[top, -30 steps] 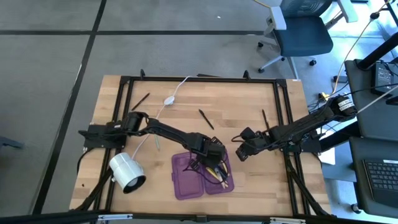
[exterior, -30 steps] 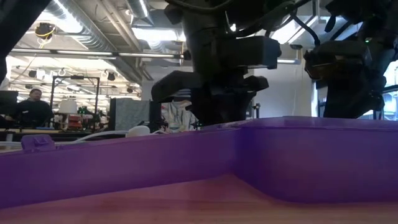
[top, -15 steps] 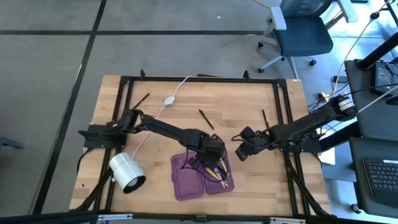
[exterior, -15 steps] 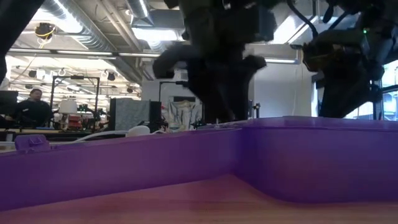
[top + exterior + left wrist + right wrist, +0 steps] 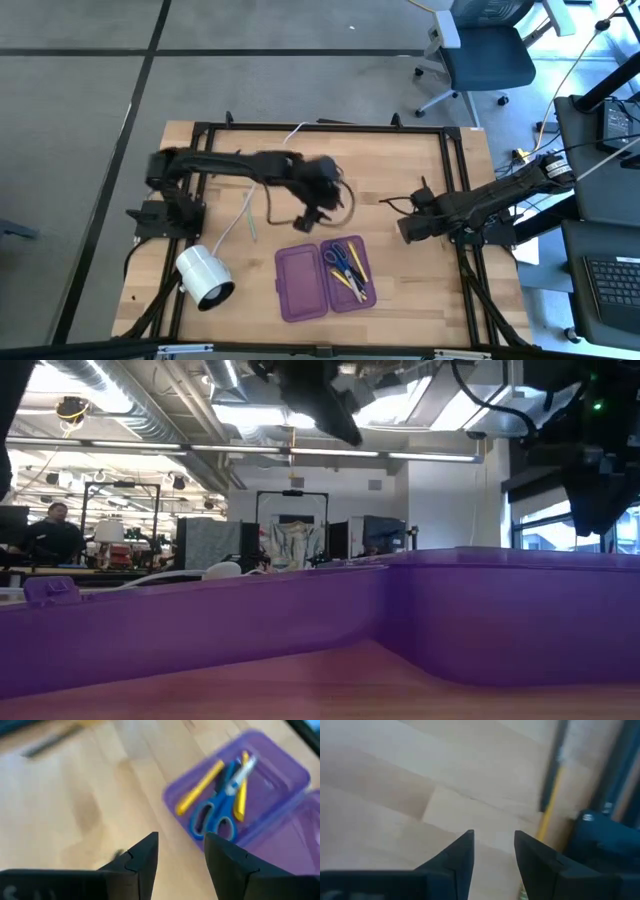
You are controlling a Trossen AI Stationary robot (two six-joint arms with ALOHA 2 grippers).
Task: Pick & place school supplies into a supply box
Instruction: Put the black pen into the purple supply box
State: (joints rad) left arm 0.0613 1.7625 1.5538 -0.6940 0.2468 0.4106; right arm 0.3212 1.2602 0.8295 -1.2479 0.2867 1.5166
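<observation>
The open purple supply box [image 5: 305, 285] lies flat near the table's near edge, and its wall [image 5: 300, 620] fills the low view. In its right half lie blue-handled scissors [image 5: 340, 260] [image 5: 216, 815] and yellow pencils [image 5: 355, 268] [image 5: 200, 787]. My left gripper [image 5: 318, 200] [image 5: 181, 845] hangs open above the table, just beyond the box's far side. My right gripper [image 5: 408, 228] [image 5: 493, 837] is open over bare wood to the right of the box. A dark and yellow pencil [image 5: 552, 785] lies on the table ahead of it. A thin green pencil [image 5: 252, 228] lies left of the box.
A white cylindrical lamp [image 5: 205, 278] lies at the near left. A white cable with an oval switch [image 5: 271, 160] runs from the far edge toward the lamp. A black frame [image 5: 455, 170] borders the table. An office chair [image 5: 485, 50] stands beyond the far edge.
My left gripper has risen out of the box's right half and swung toward the far edge. The scissors and yellow pencils now show uncovered in the box. My right gripper has shifted a little toward the table's right edge.
</observation>
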